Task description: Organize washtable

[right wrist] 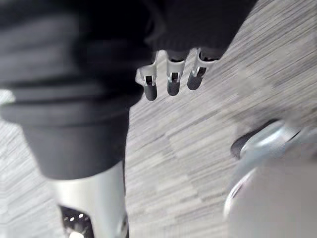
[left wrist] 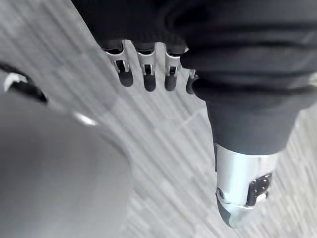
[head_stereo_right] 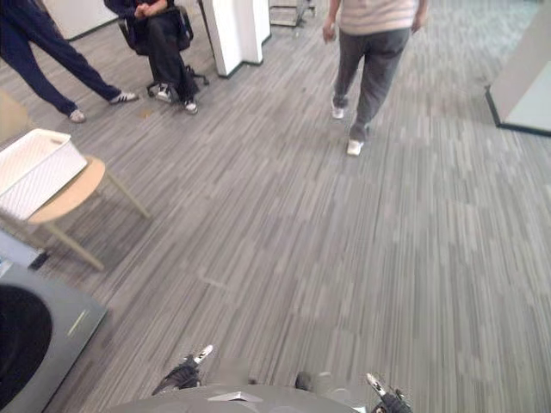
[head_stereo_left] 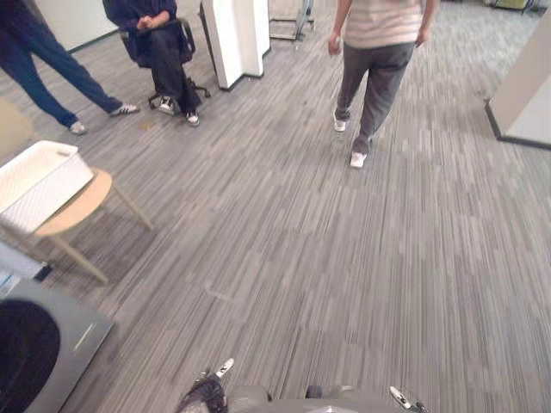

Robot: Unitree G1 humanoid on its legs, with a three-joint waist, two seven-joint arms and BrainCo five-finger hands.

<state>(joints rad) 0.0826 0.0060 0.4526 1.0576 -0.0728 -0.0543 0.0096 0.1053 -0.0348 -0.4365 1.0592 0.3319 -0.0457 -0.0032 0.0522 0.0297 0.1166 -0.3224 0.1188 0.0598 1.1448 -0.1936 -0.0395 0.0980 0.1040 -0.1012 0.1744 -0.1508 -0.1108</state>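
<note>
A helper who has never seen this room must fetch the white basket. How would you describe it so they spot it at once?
On the robot's left stands a grey machine with a dark round front. Just beyond it is a small light-wood chair on splayed legs, with the white basket on top. It is rectangular and open-topped, bright against the tan chair and grey machine.

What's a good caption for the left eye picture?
White basket on a wooden chair; a person walks off across grey carpet.

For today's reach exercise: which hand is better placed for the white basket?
Left, probably: the basket sits on the chair at the robot's left, nearer the left hand. Both it and the right hand hang open, empty.
</note>
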